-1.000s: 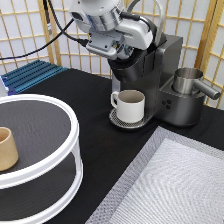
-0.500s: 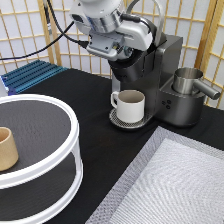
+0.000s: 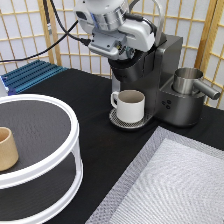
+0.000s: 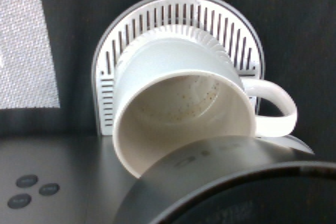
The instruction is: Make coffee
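One robot gripper [image 3: 131,60], grip state impossible to tell, sits atop the coffee machine [image 3: 160,75] above the white mug [image 3: 131,106], seemingly working the brew head.

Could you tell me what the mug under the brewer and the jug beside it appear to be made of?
The mug looks like glazed cream ceramic, smooth with a soft sheen. The jug looks like brushed stainless steel, grey with dull reflections. Neither can be confirmed by sight alone.

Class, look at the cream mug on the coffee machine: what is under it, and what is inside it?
The mug stands on the round slotted drip tray. Inside, only faint brown specks show; its rim is partly covered by the machine's head.
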